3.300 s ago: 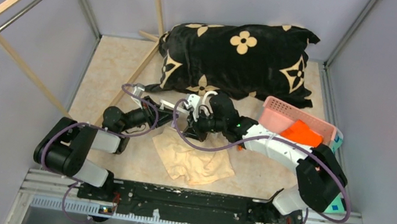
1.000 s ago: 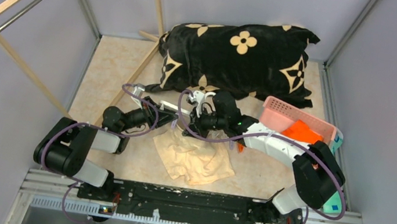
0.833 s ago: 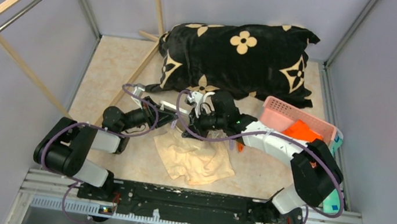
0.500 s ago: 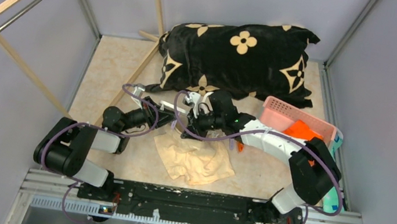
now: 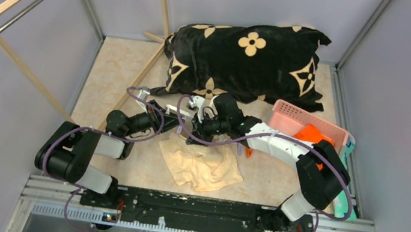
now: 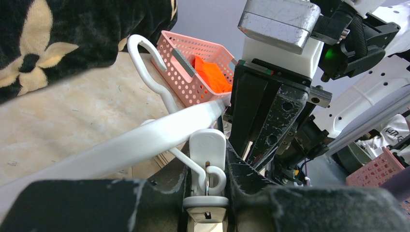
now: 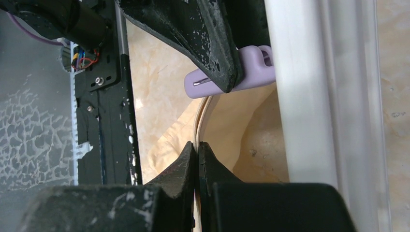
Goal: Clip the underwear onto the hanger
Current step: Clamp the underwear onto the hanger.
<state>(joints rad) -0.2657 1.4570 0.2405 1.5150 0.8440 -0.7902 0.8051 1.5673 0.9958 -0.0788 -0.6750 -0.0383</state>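
Table: a pale marbled top that carries everything and has both arms bolted at its near edge.
Blanket: black with beige flowers, heaped at the far side.
Wooden rack: stands at the far left with its metal bar slanting overhead.
Underwear: cream and rumpled, it lies mostly flat at the near middle of the table. Its far edge rises to the jaws, just on the near side of the hanger.
Hanger: a white frame lying between the blanket and the underwear, with its hook pointing right.
Basket: pink, to the right of the hanger, with an orange cloth inside.
Left jaws: at the tip of the left arm, closed partway around a pale clip that hangs under the hanger's bar.
Right jaws: at the tip of the right arm, pressed together on the thin edge of the underwear, directly facing the left jaws.
Underwear edge: curves up from the right jaws to just beside the clip. Whether it touches the clip cannot be told.
Clip mouth: hidden behind a left finger.
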